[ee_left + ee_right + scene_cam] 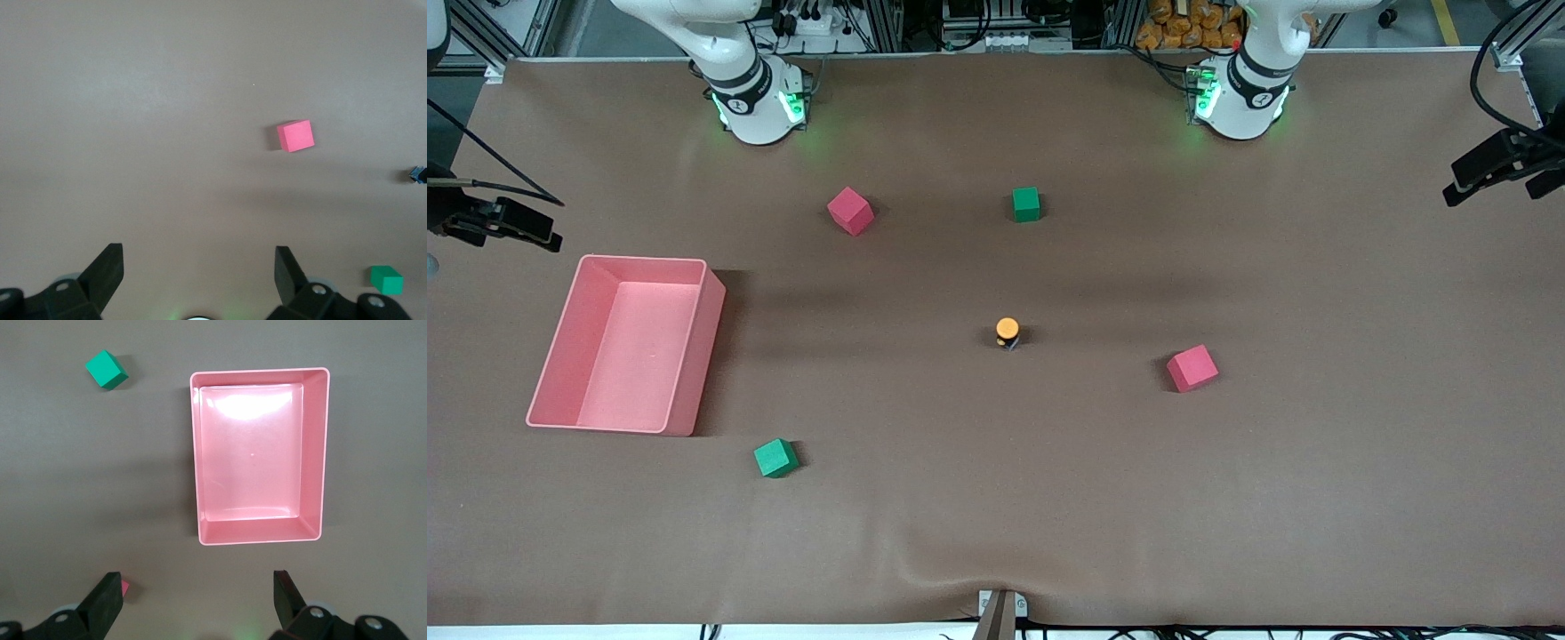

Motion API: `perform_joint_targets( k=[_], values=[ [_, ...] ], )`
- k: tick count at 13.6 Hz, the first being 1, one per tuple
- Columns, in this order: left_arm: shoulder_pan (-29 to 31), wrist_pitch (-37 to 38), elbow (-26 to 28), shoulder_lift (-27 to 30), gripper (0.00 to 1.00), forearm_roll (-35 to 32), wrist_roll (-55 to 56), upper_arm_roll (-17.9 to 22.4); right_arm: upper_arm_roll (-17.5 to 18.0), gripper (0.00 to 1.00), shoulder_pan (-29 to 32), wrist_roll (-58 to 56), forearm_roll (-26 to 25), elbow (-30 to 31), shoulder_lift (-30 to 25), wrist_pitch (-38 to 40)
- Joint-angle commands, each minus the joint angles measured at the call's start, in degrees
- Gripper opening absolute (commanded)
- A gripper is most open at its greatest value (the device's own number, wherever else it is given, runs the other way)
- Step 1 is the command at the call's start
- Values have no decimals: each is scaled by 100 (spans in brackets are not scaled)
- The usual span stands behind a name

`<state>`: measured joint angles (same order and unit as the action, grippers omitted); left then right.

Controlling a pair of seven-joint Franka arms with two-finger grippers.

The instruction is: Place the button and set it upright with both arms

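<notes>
Orange-capped, the button (1007, 332) stands mid-surface, cap up; your left gripper (199, 267) is about as near as the right gripper (197, 590) (both pairs of fingers spread, empty).

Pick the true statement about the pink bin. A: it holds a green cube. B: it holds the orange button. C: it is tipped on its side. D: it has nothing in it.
D: the pink bin sits upright with a bare floor in the right wrist view, while the button stands out on the table mid-way, and the nearest green cube lies outside the bin.
</notes>
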<state>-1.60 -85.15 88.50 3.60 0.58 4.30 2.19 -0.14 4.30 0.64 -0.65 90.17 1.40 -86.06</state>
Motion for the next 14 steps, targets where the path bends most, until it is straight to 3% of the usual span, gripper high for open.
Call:
perform_joint_targets(
  k=[1,14],
  values=[
    [-60,-63,-16,-70,100,-163,-149,9,58,100,53,68,-49,-61,-8,27],
    [-78,-54,-192,-167,100,22,-421,27,58,100,53,68,-49,-61,-8,19]
  ],
)
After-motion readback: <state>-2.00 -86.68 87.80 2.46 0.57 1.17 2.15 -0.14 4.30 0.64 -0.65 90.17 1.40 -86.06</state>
